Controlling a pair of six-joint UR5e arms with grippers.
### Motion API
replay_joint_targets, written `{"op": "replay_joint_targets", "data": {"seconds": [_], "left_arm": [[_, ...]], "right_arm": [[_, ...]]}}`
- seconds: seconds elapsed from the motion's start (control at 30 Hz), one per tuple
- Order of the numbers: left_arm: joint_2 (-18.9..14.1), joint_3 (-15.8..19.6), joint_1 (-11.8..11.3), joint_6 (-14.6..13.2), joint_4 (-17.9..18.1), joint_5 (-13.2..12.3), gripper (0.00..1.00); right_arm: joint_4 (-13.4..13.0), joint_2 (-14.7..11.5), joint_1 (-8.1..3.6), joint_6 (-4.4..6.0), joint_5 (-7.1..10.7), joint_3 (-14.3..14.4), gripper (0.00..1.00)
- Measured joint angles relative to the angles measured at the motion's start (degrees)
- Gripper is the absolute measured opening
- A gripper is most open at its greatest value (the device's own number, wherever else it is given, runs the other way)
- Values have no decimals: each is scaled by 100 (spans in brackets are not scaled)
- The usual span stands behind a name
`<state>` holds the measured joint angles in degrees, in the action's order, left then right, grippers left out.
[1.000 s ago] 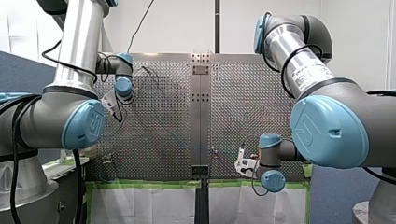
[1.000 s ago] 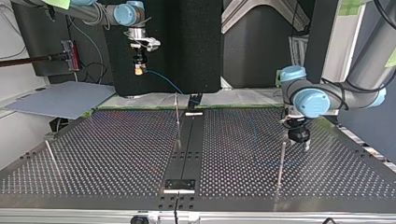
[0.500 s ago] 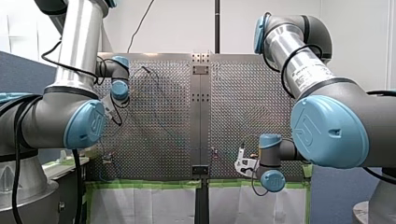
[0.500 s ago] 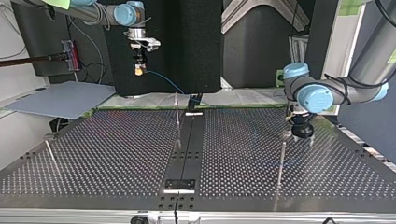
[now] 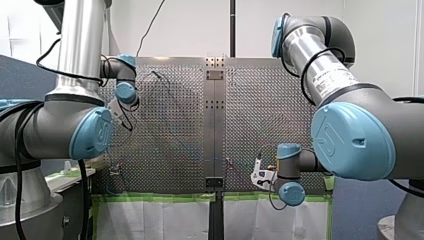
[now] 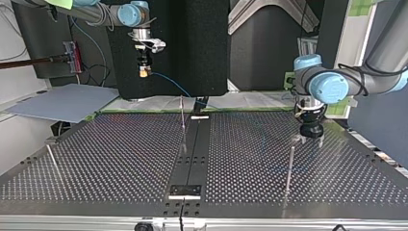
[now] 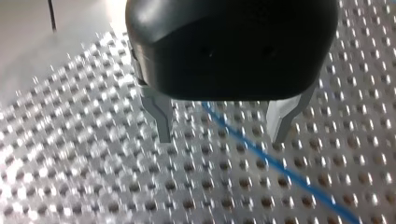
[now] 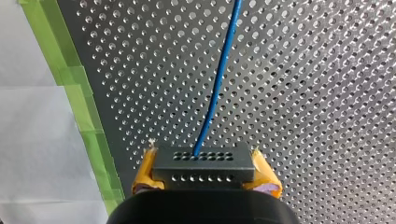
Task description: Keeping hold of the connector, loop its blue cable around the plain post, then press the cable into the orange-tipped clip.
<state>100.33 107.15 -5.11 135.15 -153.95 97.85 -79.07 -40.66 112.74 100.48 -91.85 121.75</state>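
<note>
**A:** Which arm is better placed to take the cable?

**B:** My left. The left hand (image 7: 222, 137) hangs low over the desk (image 7: 70, 186), its metal fingers (image 7: 161, 116) spread with nothing between them. The blue cable (image 7: 261, 151) lies on the holes directly under that gap.

**A:** Does it lie square to the fingers?

**B:** No, it crosses on a slant and passes closer to one finger than the other. I'd judge that a small turn of the wrist before closing would give a cleaner hold.

**A:** And the plug?

**B:** The plug (image 8: 204, 169) is pinched between the yellow pads (image 8: 145, 179) of my right hand (image 8: 204, 161), held up off the desk near the edge with the green tape (image 8: 79, 93). The cable leads straight out ahead of that hand.

**A:** Where is the post?

**B:** In the top view the post (image 6: 290, 166) stands upright just beside the left hand, on the side away from the taped edge. The right hand is well apart from it. The post looks plain, though its tip is too small to be sure. Guiding the loop looks like the left arm's job.
</note>
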Motion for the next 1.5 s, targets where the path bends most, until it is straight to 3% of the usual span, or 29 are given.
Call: {"op": "replay_joint_targets", "data": {"seconds": [0.23, 0.73, 0.93, 1.17, 1.5], "left_arm": [[-222, 292, 41, -265, 21, -52, 100], [-1001, 389, 78, -929, -812, -91, 100], [-1325, 190, 47, -1203, -1136, -110, 100], [-1660, -133, 29, -1510, -1469, -337, 100], [-2245, -716, 72, -2094, -2056, -256, 100]], "right_arm": [[-2, 0, 5, 0, 0, 1, 2], [3, 0, -26, 55, 7, -31, 2], [85, -2, -28, 76, 22, -93, 2], [277, -1, -17, 80, 34, -164, 2], [476, 0, 7, 20, 43, -266, 2]]}}
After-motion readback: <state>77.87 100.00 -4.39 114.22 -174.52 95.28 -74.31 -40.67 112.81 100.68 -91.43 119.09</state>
